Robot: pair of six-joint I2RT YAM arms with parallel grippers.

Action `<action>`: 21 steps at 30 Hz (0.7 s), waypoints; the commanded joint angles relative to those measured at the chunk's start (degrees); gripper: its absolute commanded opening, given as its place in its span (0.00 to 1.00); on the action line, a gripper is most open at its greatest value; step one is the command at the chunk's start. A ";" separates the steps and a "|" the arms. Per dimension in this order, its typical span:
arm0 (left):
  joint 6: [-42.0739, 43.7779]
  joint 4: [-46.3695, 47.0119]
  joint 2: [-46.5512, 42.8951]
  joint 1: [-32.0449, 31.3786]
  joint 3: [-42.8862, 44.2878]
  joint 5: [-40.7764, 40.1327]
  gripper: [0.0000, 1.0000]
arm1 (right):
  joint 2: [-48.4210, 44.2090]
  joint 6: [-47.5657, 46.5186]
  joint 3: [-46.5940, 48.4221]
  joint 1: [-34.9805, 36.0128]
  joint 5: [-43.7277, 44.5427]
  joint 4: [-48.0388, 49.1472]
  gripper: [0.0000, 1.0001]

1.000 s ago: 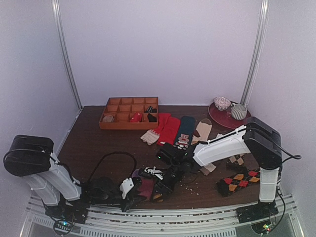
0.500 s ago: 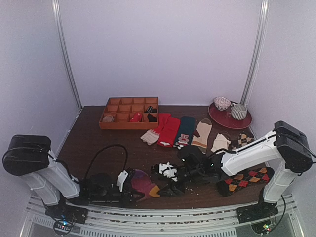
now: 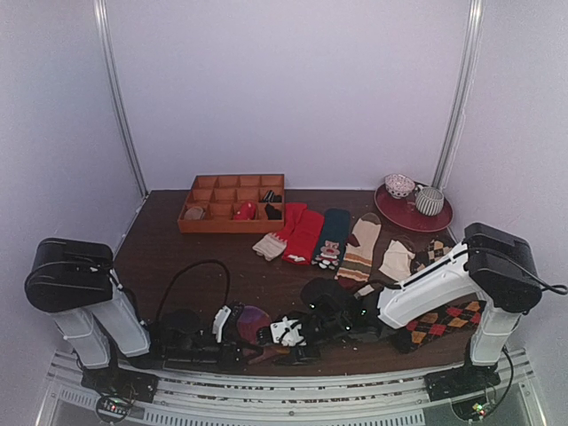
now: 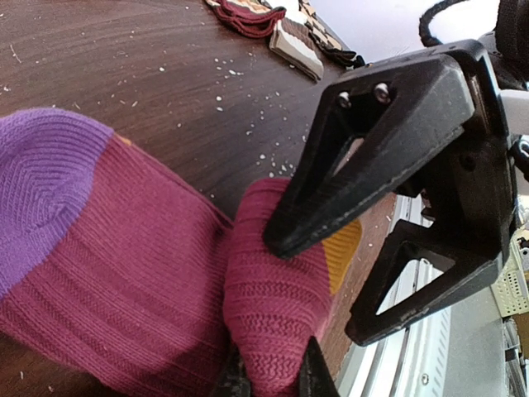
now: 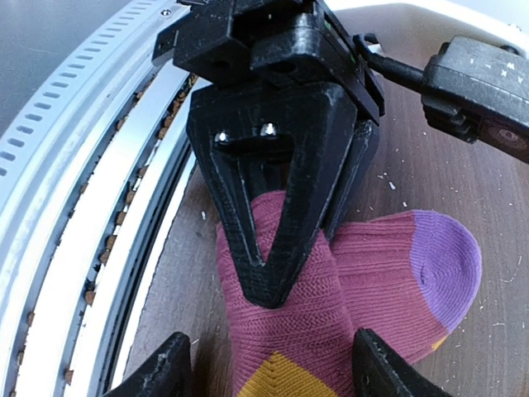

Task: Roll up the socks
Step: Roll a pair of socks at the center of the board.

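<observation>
Right claw (image 5: 271,368) swung back, straddling maroon sock (image 5: 376,256); left claw (image 4: 269,379) pinches it.

The right gripper (image 3: 293,335) has swung back left onto the maroon sock (image 3: 250,319), now folded over at the left gripper (image 4: 269,376).

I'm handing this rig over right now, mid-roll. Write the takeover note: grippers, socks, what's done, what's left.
Left gripper: shut on a fold of the maroon sock, at the near edge.
Right gripper: open, fingers either side of the same sock.
Done: roll barely begun; the purple toe end lies flat.
Left: finish this roll, then the red socks, teal sock, striped sock and argyle sock, all lying flat.
</observation>
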 commanded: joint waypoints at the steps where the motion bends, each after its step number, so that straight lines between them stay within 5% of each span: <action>1: -0.05 -18.27 2.78 -0.37 -3.48 3.91 0.00 | 1.86 -0.63 -0.41 0.05 5.17 1.38 0.66; 12: 0.41 -18.27 2.96 -0.37 -3.32 4.26 0.00 | 6.34 -1.14 1.62 -0.23 6.17 -1.65 0.65; 18: 1.05 -19.06 3.17 -0.37 -2.84 3.47 0.00 | 5.23 0.73 2.56 -0.37 2.95 -5.60 0.36; 19: 1.48 -19.58 2.91 -0.37 -2.60 3.06 0.06 | 5.36 1.23 3.48 -0.32 2.34 -7.62 0.32; 21: 3.20 -21.22 1.24 -0.37 -1.79 1.98 0.35 | 5.98 3.11 5.53 -0.29 1.13 -12.38 0.30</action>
